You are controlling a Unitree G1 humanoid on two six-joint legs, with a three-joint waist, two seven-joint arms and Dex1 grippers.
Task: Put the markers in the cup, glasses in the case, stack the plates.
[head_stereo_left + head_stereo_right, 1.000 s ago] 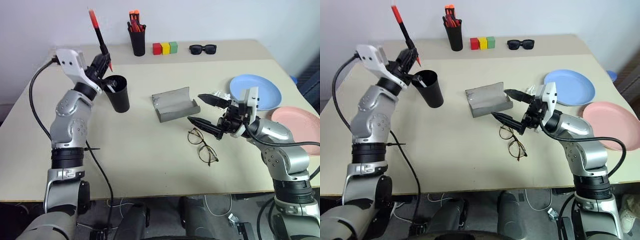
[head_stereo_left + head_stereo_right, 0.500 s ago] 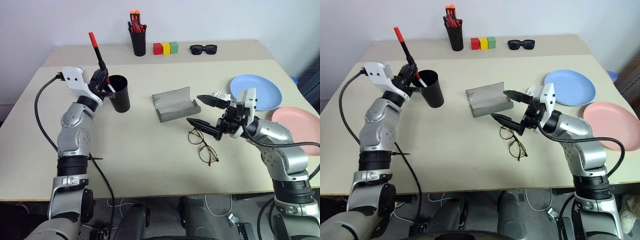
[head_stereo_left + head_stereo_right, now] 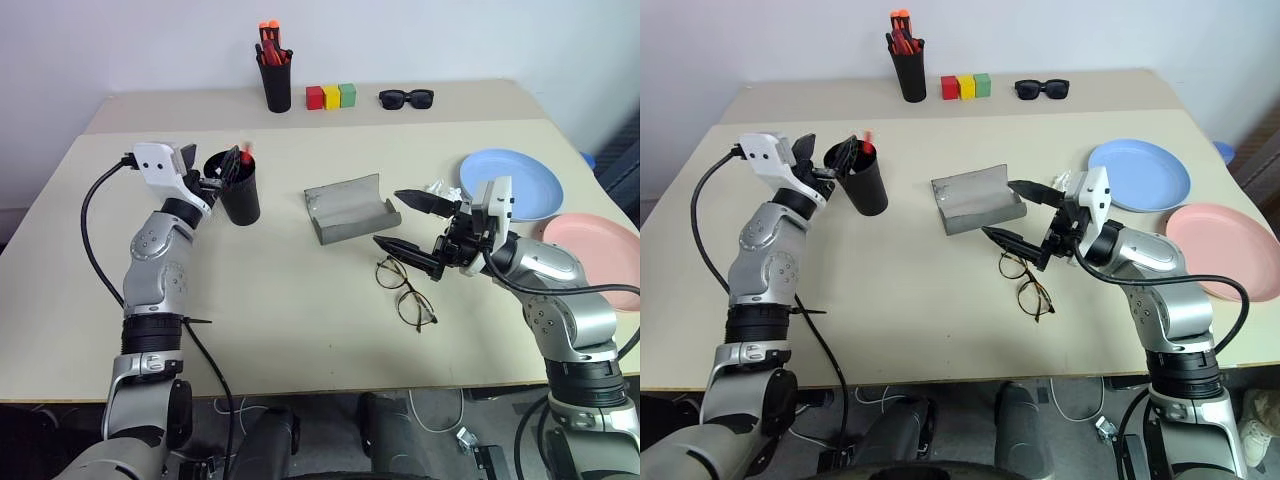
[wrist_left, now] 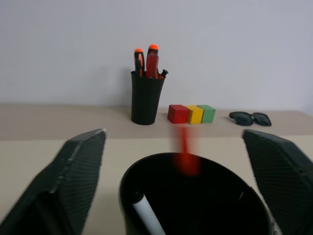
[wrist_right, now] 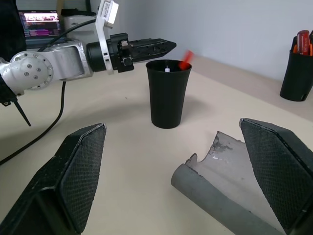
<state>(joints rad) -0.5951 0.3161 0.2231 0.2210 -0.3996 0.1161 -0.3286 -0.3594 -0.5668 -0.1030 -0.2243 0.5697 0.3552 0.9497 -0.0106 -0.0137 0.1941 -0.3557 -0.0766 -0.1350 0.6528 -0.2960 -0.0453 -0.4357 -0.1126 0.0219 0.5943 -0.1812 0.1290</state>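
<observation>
- The left end effector point(image 3: 825, 158) is now standing with its fingers apart at the rim of the cup point(image 3: 862, 182); a second ago it was clamped on the red marker point(image 3: 867, 141), holding it high above the cup.
- The red marker is no longer being gripped: it is showing as a red blur at the cup's mouth, dropping inside, with the white marker point(image 4: 148, 217) already leaning within.
- The left arm is sitting lower than it was a second ago.
- The right end effector point(image 3: 411, 222) is hanging in the same place as before, fingers wide apart and holding nothing, just above the glasses point(image 3: 404, 290).
- The glasses are lying on the bench point(image 3: 280, 320) just in front of the open grey case point(image 3: 348, 209), unchanged.
- The blue plate point(image 3: 520, 180) and the pink plate point(image 3: 600, 250) are lying side by side at the right edge of the bench, not stacked, as before.
</observation>
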